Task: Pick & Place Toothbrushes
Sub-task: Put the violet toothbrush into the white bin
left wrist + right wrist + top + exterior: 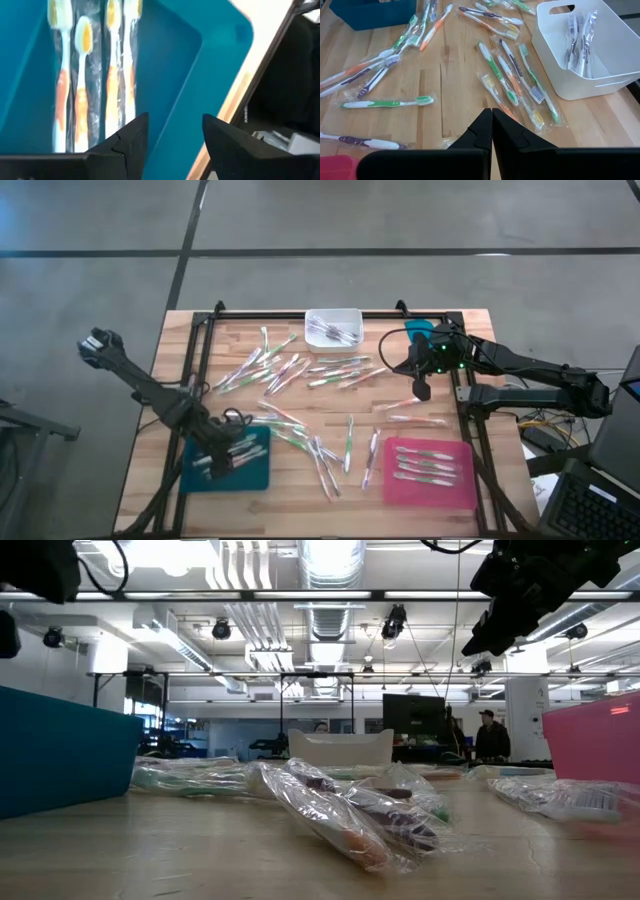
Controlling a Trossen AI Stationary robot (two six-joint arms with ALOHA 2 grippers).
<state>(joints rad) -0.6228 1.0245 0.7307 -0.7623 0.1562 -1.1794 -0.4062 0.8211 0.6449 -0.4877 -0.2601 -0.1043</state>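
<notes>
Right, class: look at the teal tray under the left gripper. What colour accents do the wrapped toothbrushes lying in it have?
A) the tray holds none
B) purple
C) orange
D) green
C: in the left wrist view, the toothbrushes lying in the teal tray have orange handles and bristles, just beyond the open left gripper.
</notes>
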